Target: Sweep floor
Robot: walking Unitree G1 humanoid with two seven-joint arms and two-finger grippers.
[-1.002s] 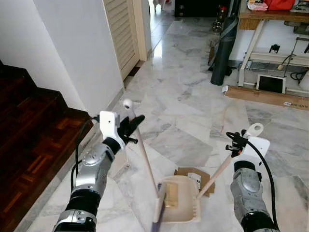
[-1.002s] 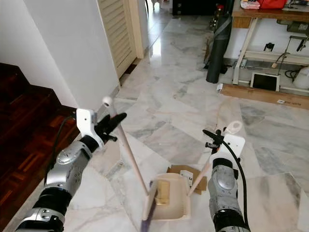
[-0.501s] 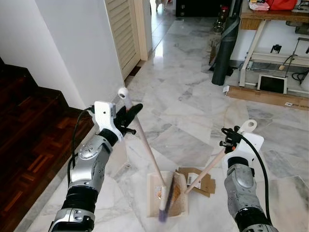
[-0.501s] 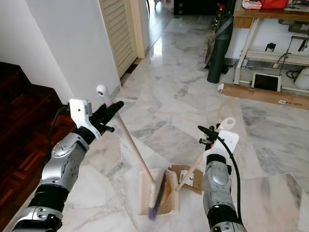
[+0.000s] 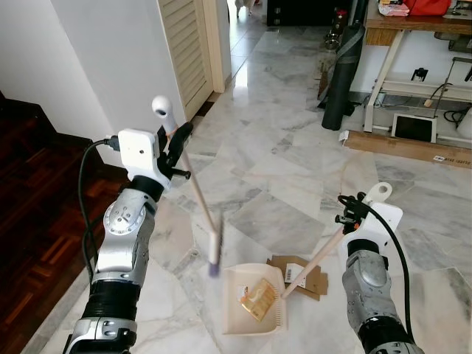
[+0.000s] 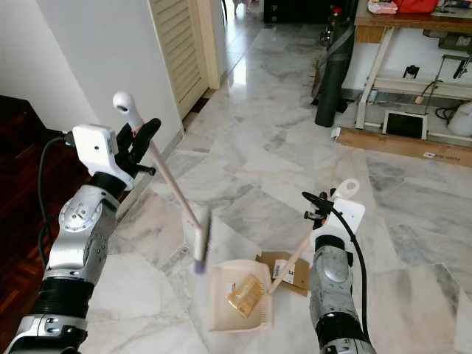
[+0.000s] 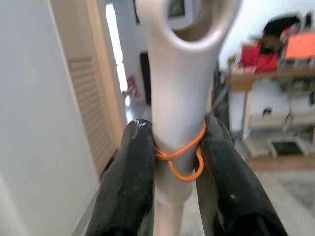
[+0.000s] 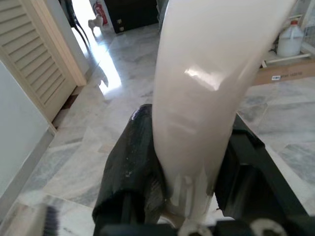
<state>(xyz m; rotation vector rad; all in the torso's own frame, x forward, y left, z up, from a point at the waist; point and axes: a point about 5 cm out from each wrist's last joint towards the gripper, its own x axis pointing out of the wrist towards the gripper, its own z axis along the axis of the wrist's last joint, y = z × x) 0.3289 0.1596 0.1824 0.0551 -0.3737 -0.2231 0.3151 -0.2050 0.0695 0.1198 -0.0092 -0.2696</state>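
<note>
My left gripper [image 5: 177, 141] is shut on the pale broom handle [image 5: 193, 184], near its white tip; an orange rubber band [image 7: 179, 155] wraps the handle between the fingers [image 7: 135, 172]. The blurred broom head [image 5: 214, 251] hangs above the floor, left of the cream dustpan [image 5: 243, 321]. A crumpled yellow-brown wrapper [image 5: 258, 299] lies in the pan. My right gripper [image 5: 351, 214] is shut on the dustpan's long handle [image 5: 317, 258], whose white grip [image 8: 202, 98] sits between the black fingers [image 8: 130, 167].
A flat piece of cardboard [image 5: 313, 279] lies on the marble floor just behind the dustpan. Dark wooden stairs [image 5: 37, 192] and a white wall stand at the left. A louvred door [image 5: 184, 44], a dark rolled mat [image 5: 345, 70], a trestle table [image 5: 413, 29] and a long cardboard box lie farther off.
My left arm has swung the broom up and to the left, out of the dustpan. The pan has settled flat with the wrapper inside. The right arm has barely moved.
</note>
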